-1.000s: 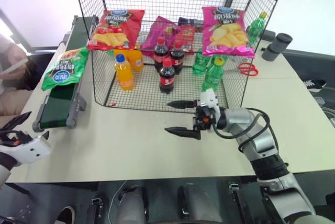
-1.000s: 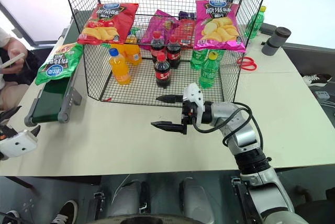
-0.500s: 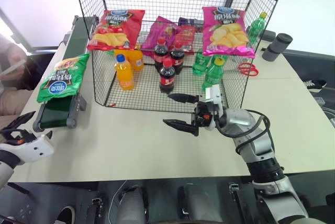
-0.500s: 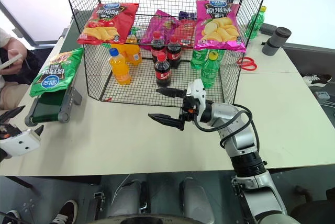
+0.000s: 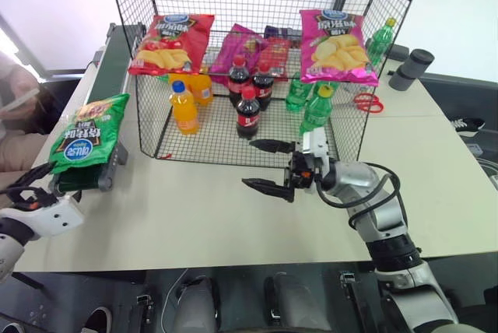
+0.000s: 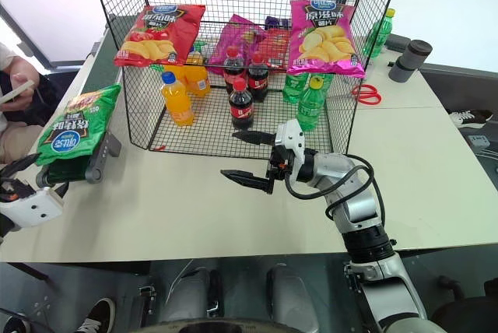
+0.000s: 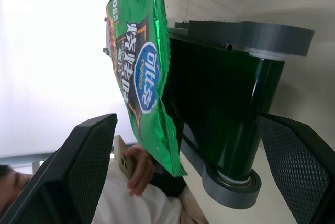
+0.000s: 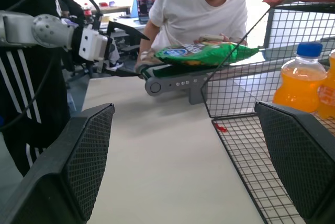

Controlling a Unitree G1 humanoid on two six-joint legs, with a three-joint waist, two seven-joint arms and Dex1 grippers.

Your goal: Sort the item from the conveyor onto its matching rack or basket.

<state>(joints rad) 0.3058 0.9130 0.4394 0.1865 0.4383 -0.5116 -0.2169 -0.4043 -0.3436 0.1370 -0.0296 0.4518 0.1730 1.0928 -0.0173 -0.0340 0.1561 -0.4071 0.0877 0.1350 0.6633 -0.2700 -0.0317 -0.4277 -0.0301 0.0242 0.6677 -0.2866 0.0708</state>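
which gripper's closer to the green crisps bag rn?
Left. The left gripper sits just off the conveyor end where the green crisps bag lies. The right gripper is far across the table, in front of the wire pen.

Your right arm [image 5: 381,216]: silver-grey segments, black ribbed forearm collar, black cable looped beside it. Right gripper [image 5: 268,166]: two black tapered fingers, mesh-textured pads, white wrist housing. Left gripper [image 5: 33,186]: same black fingers, white housing, red marking.
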